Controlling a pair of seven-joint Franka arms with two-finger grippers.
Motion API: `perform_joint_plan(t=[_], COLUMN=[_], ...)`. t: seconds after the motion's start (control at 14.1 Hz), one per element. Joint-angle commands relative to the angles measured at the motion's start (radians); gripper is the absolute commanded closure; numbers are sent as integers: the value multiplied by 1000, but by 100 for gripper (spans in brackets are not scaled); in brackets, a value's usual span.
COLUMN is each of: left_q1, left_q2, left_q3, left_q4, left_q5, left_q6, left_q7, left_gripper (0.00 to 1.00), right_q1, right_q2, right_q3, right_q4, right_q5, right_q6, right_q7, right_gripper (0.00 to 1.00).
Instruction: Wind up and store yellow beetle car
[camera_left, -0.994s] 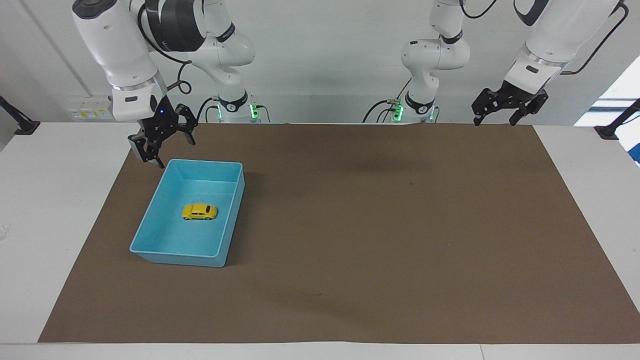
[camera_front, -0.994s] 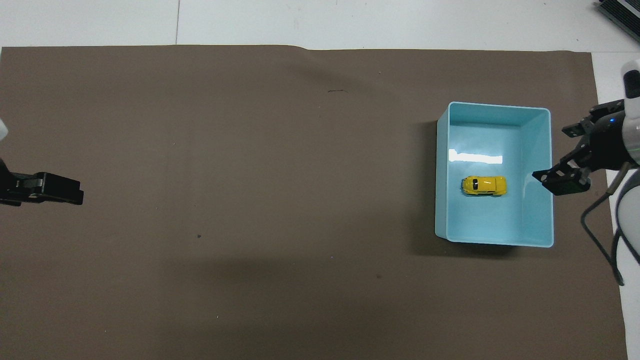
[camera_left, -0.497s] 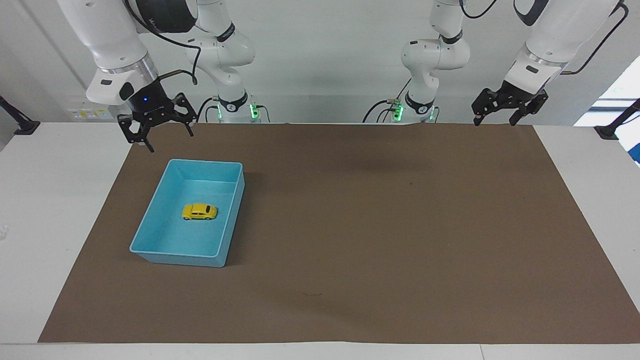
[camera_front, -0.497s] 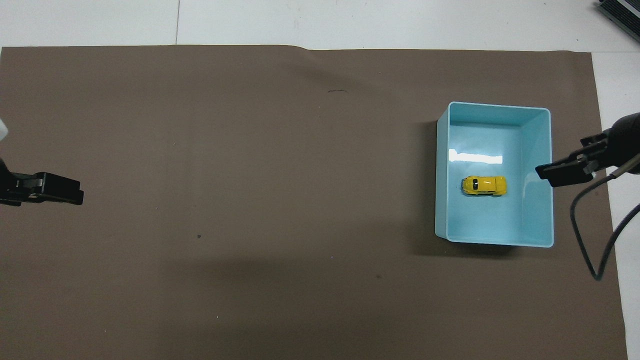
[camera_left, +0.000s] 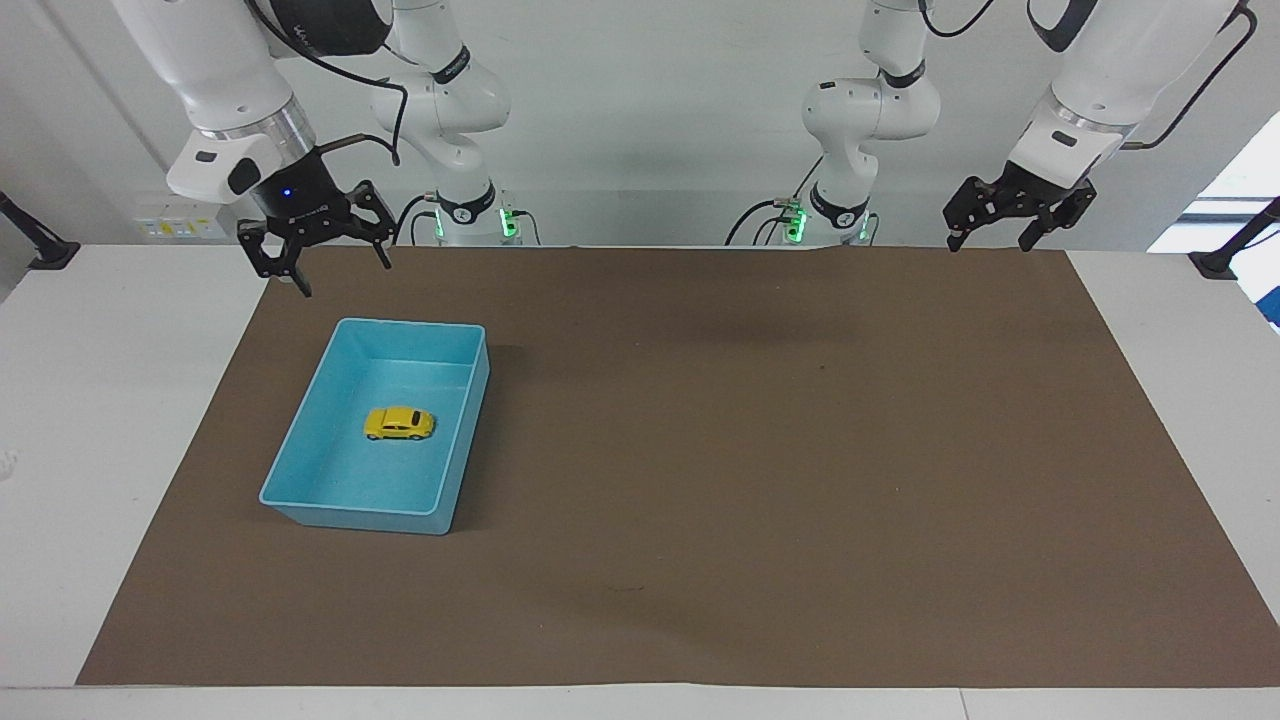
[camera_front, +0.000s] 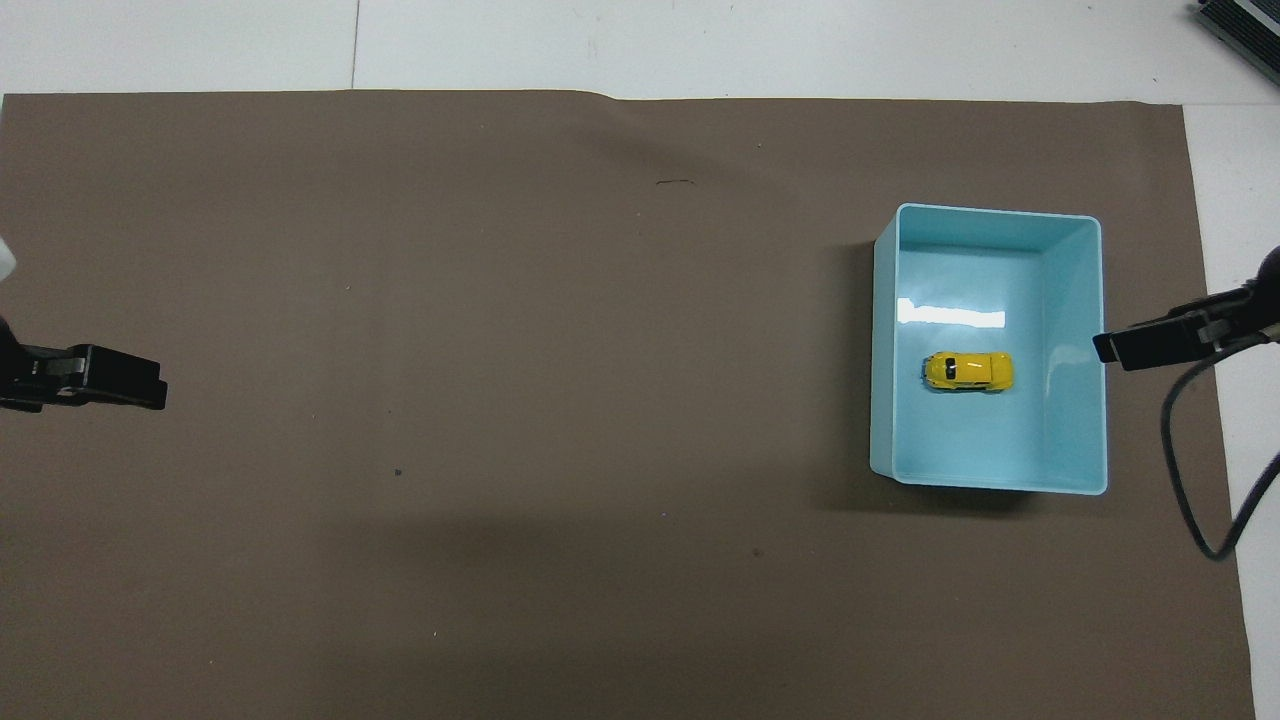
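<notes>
Item: yellow beetle car, sitting on its wheels inside the blue bin toward the right arm's end of the counter; I am judging it light, rigid, glossy and slippery, best pinched across its flanks, both grippers' jaws hanging released and empty.

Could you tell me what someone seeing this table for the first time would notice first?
The eye goes first to the yellow car, which sits alone on the floor of the blue bin at the right arm's end of the brown mat. The right gripper hangs with open jaws over the mat's edge, just by the bin's outer side. The left gripper waits, also open, over the middle of the mat's side at the left arm's end.
</notes>
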Motion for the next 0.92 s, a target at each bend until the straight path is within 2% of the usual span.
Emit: perform_joint_plan(t=[0.0, 0.5, 0.64, 0.85], left_q1=[14, 14, 13, 14], left_q2=[-9, -9, -9, -9], left_q3=[-9, -9, -9, -8], left_q4=[2, 2, 3, 2], left_q5=[7, 7, 7, 7], left_q6=[-11, -11, -11, -11], left_q7=[6, 6, 6, 6], left_gripper=[0, 0, 0, 0], right_q1=[1, 3, 4, 17], right_q2=[-9, -9, -9, -9], right_q3=[-18, -20, -9, -3], right_q4=[6, 29, 29, 30], right_q5=[7, -2, -54, -94], right_q6=[-38, -47, -70, -101], right_q7=[134, 279, 352, 359], right_gripper=[0, 0, 0, 0])
